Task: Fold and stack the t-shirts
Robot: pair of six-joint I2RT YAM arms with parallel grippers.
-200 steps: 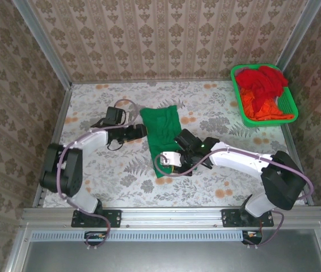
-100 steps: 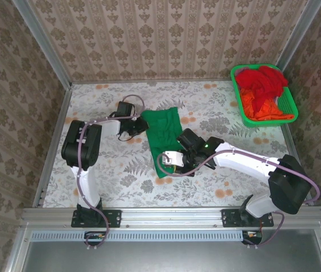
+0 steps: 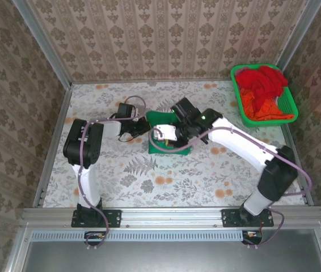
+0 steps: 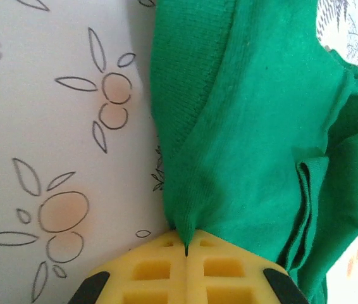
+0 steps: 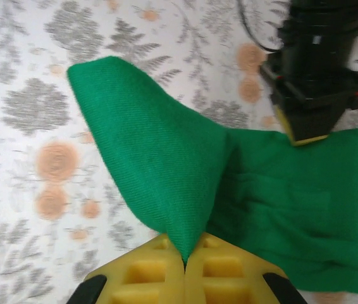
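Note:
The dark green t-shirt (image 3: 161, 118) lies mid-table, doubled over on itself. My left gripper (image 4: 186, 244) is shut on the shirt's left edge (image 4: 255, 126), low on the table; in the top view it sits at the shirt's left side (image 3: 142, 129). My right gripper (image 5: 184, 253) is shut on a lifted corner of the green cloth (image 5: 160, 164), held above the rest of the shirt (image 5: 305, 209); from above it hangs over the shirt's middle (image 3: 169, 136). Red t-shirts (image 3: 260, 79) and an orange one (image 3: 265, 110) are heaped in the basket.
A bright green mesh basket (image 3: 288, 102) stands at the far right corner. Wallpapered walls and metal rails enclose the floral table (image 3: 206, 175). The left arm's black wrist (image 5: 318, 57) sits close beside the right gripper's path.
The right gripper has carried the shirt's near end away from me over the far half, shortening the shirt. The left gripper moved in and shut on the shirt's left edge.

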